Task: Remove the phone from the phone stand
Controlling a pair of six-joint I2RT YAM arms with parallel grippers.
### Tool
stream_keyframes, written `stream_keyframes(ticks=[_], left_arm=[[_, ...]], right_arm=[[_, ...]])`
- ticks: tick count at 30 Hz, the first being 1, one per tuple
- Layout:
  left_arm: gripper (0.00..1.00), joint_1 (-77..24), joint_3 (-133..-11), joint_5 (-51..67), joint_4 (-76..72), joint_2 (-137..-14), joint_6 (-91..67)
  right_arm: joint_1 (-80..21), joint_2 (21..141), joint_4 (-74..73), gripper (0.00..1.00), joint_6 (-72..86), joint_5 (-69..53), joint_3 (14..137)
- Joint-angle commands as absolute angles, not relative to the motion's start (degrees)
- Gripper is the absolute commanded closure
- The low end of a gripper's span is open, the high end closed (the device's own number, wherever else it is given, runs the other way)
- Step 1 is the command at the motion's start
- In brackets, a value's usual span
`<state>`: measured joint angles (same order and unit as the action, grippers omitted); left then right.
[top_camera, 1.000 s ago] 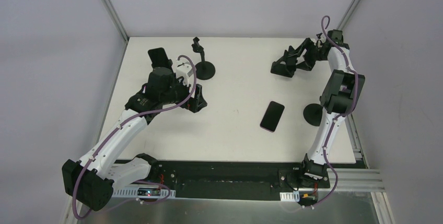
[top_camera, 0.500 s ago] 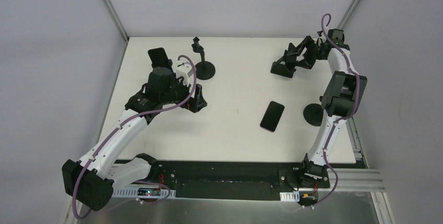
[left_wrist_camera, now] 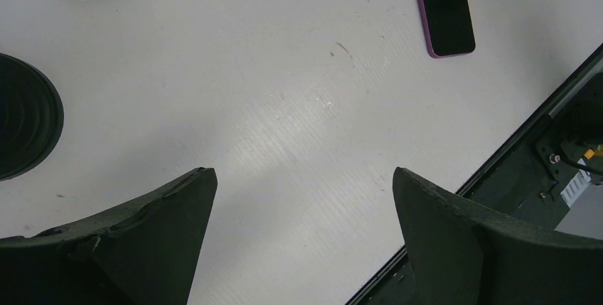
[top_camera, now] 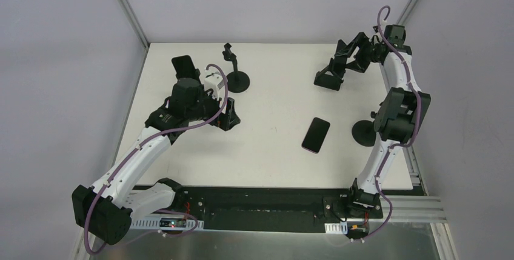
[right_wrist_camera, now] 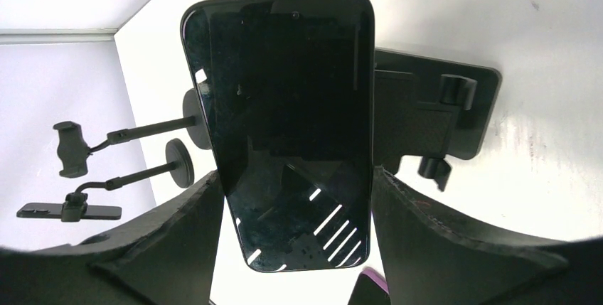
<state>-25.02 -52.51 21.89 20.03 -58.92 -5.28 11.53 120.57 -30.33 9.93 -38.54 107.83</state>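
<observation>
My right gripper (top_camera: 347,60) is shut on a black phone (right_wrist_camera: 284,127), its fingers (right_wrist_camera: 178,241) pressing the phone's two long edges. The phone is held up off the table at the back right. The black folding phone stand (top_camera: 327,79) sits on the table below and left of the gripper. In the right wrist view the stand (right_wrist_camera: 441,116) shows behind the phone, offset to the right. My left gripper (top_camera: 225,118) is open and empty, well above the table's left middle, and its fingers (left_wrist_camera: 163,248) stand wide apart.
A purple-edged phone (top_camera: 316,134) lies flat mid-table and shows in the left wrist view (left_wrist_camera: 444,6). A gooseneck stand (top_camera: 234,69) stands at the back centre. Another phone on a stand (top_camera: 183,66) is at the back left. A round black base (top_camera: 363,133) sits by the right arm.
My right gripper has risen with the black phone, away from the folding stand. The left arm has not moved.
</observation>
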Motion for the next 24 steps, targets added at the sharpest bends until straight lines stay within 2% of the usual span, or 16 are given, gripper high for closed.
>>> stream_keyframes(ticks=[1, 12, 24], left_arm=[[0.0, -24.3, -52.3, 21.7, 19.8, -57.9, -4.7], [0.0, -24.2, -52.6, 22.2, 19.8, -58.1, -5.0], [0.0, -24.2, -52.7, 22.9, 19.8, -58.3, -5.5]], right_arm=[[9.4, 113.3, -30.9, 0.45, 9.3, -38.6, 111.2], [0.7, 105.4, -34.4, 0.45, 6.4, -30.3, 104.7], [-11.1, 97.8, -24.8, 0.45, 14.8, -25.6, 83.7]])
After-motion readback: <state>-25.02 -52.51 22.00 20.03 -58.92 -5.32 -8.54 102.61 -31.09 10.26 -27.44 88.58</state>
